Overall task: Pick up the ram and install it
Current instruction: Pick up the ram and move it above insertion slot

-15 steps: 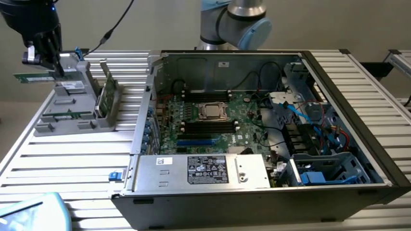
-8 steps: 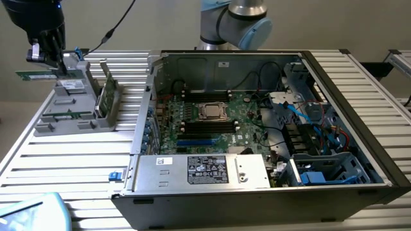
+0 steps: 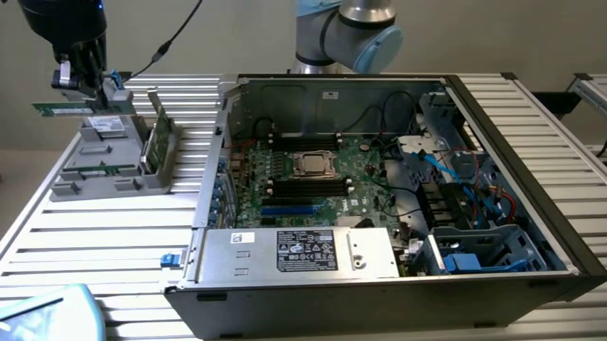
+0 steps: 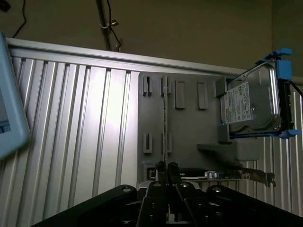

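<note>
A pale blue object [image 3: 47, 312] lies nearest, then the open computer case [image 3: 379, 312]. Farther back, at the exterior view's left, the gripper [image 3: 93, 98] is clamped on the ram [image 3: 59, 108], held level well above the grey rack [image 3: 95, 177].

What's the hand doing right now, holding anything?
Hand: closed, holding the long, narrow dark-green ram stick.

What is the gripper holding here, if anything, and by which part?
The gripper holds the ram, pinching its two flat faces at the upper long edge. Along its length the hold sits off-centre, toward the right end in the exterior view.
</note>
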You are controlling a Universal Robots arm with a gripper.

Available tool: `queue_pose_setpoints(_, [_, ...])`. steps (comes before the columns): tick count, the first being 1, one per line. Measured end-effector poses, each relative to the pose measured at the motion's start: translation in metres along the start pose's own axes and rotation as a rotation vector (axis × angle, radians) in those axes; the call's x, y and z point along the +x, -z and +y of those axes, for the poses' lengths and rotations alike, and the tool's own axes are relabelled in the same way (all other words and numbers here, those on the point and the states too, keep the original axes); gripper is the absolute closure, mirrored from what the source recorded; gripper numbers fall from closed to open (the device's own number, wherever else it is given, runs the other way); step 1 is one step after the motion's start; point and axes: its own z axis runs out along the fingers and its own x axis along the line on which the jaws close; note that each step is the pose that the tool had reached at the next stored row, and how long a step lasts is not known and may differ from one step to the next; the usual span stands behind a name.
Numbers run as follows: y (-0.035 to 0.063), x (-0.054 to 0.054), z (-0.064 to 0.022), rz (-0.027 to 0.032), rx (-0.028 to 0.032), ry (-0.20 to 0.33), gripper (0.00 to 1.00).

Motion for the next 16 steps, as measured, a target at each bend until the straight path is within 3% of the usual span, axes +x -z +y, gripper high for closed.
queue_pose_setpoints(7, [0.0032, 0.0, -0.0057, -0.0006, 0.0062, -0.004, 0.87])
queue_pose_setpoints(16, [0.0064, 0.0, -0.0126, -0.0014, 0.025, -0.007, 0.87])
